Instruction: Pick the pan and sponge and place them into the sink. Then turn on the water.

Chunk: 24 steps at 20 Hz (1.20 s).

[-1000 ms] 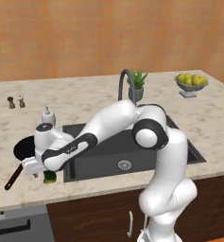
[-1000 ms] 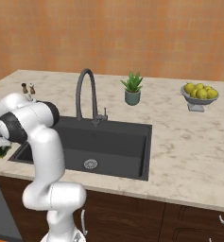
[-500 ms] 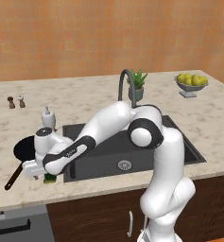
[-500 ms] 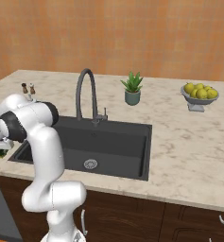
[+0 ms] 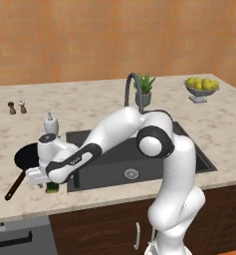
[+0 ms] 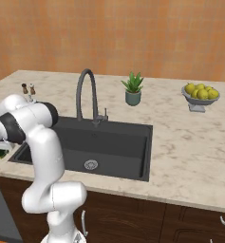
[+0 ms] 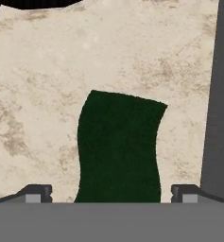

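In the hand view you look straight down on the sponge (image 7: 118,149), a dark green block lying on the pale marble counter (image 7: 47,71) at lower centre of the frame. Your gripper (image 7: 111,194) stands wide, its two fingertips (image 7: 38,193) poking up at the bottom on either side of the sponge, not touching it. The dark sink (image 7: 219,94) edge runs down the right side. In the left base view, the gripper (image 5: 40,177) hangs low at the left, over the sponge (image 5: 52,188), just beside the black pan (image 5: 27,157). The sink (image 5: 119,159) sits mid-frame, with the faucet (image 5: 132,89) behind it.
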Available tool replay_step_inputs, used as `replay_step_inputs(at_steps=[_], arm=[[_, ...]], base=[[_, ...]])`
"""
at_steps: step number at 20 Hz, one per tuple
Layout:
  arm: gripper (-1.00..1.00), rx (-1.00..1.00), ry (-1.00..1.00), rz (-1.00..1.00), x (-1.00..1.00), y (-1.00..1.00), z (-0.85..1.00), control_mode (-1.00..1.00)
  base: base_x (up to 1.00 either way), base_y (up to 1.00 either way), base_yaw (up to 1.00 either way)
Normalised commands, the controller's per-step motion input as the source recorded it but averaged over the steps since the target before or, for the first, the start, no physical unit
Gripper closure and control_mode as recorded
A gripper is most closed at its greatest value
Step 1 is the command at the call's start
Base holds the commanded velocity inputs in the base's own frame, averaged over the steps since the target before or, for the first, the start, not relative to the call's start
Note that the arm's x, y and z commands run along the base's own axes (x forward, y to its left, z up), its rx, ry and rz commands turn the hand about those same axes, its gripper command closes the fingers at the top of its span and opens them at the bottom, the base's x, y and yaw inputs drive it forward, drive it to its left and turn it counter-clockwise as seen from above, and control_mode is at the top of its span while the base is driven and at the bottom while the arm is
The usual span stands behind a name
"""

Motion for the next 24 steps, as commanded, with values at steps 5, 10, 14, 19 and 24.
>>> replay_step_inputs(at_steps=[5,10,14,19,24], arm=[[-1.0,0.0,0.0,-0.04,0.0,-0.1,-0.07,-1.0],[-1.0,0.0,0.0,-0.03,0.0,-0.01,-0.28,-1.0],[-1.0,0.0,0.0,0.0,0.0,0.0,-0.23,-1.0],[-1.0,0.0,0.0,0.0,0.0,0.08,-0.17,-1.0],[-1.0,0.0,0.0,0.0,0.0,0.12,-0.22,-1.0]], base=[[0.0,0.0,0.0],[0.0,0.0,0.0],[0.0,0.0,0.0],[0.0,0.0,0.0],[0.0,0.0,0.0]])
